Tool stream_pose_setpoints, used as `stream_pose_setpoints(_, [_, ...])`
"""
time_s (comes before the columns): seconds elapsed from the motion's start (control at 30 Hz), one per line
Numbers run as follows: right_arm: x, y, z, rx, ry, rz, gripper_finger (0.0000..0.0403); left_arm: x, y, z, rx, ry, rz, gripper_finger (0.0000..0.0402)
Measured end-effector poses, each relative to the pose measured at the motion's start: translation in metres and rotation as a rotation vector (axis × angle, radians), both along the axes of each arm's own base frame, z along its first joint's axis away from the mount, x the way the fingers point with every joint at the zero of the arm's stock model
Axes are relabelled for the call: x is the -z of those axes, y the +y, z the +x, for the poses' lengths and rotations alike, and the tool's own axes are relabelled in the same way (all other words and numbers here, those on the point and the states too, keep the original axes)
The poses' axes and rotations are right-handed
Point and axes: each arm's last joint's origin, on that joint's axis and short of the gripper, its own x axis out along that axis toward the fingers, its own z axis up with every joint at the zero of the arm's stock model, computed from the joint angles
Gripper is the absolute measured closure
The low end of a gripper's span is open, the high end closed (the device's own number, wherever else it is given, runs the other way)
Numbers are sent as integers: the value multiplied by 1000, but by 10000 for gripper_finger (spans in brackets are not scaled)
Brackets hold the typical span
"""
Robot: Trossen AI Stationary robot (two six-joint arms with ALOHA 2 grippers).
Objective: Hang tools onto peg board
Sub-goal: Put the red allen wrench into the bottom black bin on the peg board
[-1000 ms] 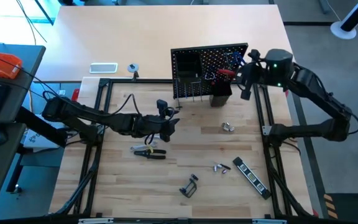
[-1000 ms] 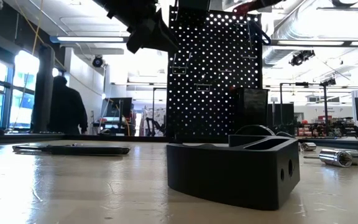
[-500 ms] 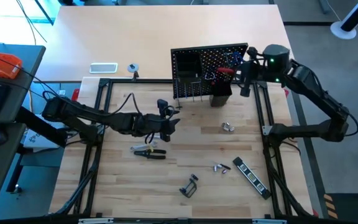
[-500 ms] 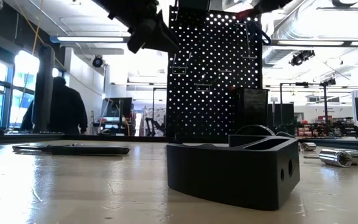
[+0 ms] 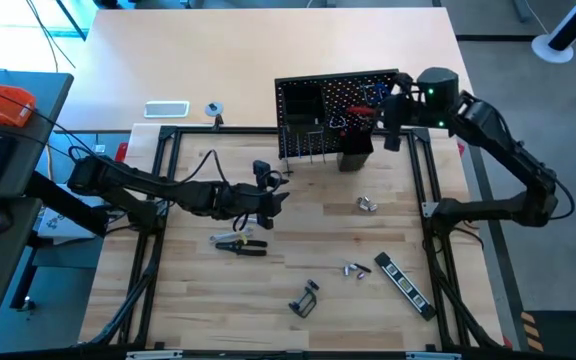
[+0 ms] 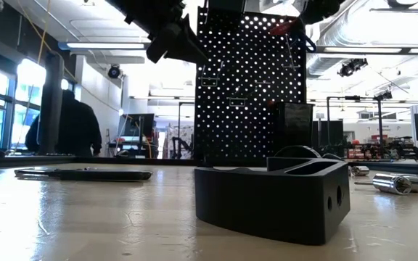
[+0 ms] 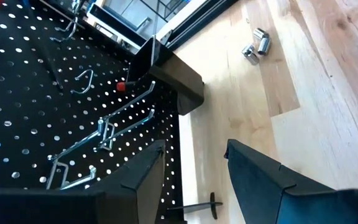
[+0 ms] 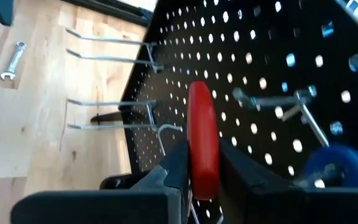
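Red plastic shows between the fingers of your right gripper: it is clamped on a red-handled tool, held against the front of the peg board, near the board's 3 o'clock end in the high view. A blue-handled tool hangs just beside it, though its shape is hard to make out. Bare metal hooks stick out of the board further along. Your left gripper hangs with its jaws apart and nothing between them, at about 8 o'clock from the board. On the wood table, pliers lie near the left gripper; a clamp sits toward 6 o'clock and a striped bar toward 5 o'clock. No writing or brand can be read anywhere.
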Motion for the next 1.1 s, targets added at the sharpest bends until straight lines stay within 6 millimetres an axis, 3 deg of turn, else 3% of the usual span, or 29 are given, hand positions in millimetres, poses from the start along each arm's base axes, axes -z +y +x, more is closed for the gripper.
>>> stream_pose_setpoints(0.27, [0, -3, -2, -16, -24, 19, 357, 0, 0, 1, 16, -9, -18, 236])
stream_pose_setpoints(0.57, [30, -12, 3, 14, 11, 54, 357, 0, 0, 0, 16, -8, -20, 236])
stream_pose_setpoints(1.1, [44, -21, 0, 92, 23, 43, 357, 0, -1, 1, 19, -12, -27, 235])
